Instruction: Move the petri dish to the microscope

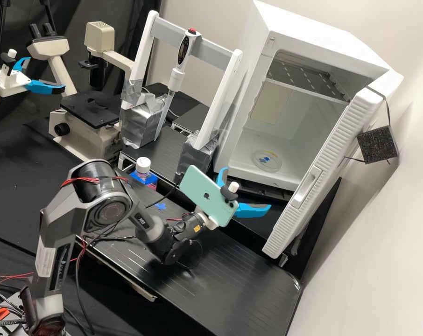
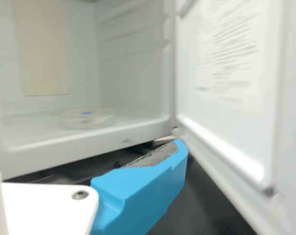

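Observation:
My gripper (image 1: 247,186) stands open in front of the white incubator's doorway, with nothing between its blue fingers; the same gripper (image 2: 86,148) is low in the wrist view, one blue finger plain and the other barely at the edge. A clear petri dish (image 1: 267,160) with a blue mark lies on the incubator (image 1: 237,166) floor, apart from the fingers and farther in. In the wrist view the dish (image 2: 86,119) rests flat inside, beyond the front sill. At the back left stands the beige microscope (image 1: 99,142) with its black stage (image 1: 91,108).
The open incubator door (image 1: 314,186) is close on the gripper's right. A white rack (image 1: 144,49) holding a pipette (image 1: 176,77) stands between microscope and incubator. Near it is a white-capped bottle (image 1: 143,168). A second arm's gripper (image 1: 29,84) shows at far left.

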Robot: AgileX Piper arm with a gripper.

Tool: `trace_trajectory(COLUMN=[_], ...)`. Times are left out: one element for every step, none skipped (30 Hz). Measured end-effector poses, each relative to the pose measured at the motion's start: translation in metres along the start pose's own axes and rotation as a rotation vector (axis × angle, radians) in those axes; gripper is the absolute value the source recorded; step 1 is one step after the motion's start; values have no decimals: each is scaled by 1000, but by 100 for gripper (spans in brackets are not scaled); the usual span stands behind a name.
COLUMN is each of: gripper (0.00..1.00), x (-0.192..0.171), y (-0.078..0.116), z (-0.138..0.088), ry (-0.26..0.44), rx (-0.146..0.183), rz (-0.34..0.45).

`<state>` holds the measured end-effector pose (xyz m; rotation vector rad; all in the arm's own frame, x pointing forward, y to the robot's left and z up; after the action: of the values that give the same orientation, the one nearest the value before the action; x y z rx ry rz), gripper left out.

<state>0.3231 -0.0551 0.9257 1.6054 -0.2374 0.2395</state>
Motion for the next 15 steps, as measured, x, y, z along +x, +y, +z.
trace_trajectory(gripper=[100, 100, 100, 100, 100, 100, 100, 100, 100, 100, 100, 100, 100, 100, 100], x=[5, 12, 18, 23, 31, 40, 44, 51, 58, 65, 72, 78, 84, 89, 94], y=[2, 4, 5, 7, 9, 12, 13, 14, 15, 16, 16, 16, 15, 14, 13], z=[1, 2, 2, 3, 3, 3, 3, 3, 3, 2, 2, 2, 2, 1, 1], ry=[-3, -3, -3, 0, 3, 3, 7, 18, 31, 47, 64, 78, 91, 102, 113], rx=[-3, -8, -11, -15, -19, -11, -4, 14, 30, 45, 62, 69, 75, 75, 78], rz=[3, 5, 7, 10, 15, 19, 18, 18, 9, -2, -12, -26, -41, -58, -71])
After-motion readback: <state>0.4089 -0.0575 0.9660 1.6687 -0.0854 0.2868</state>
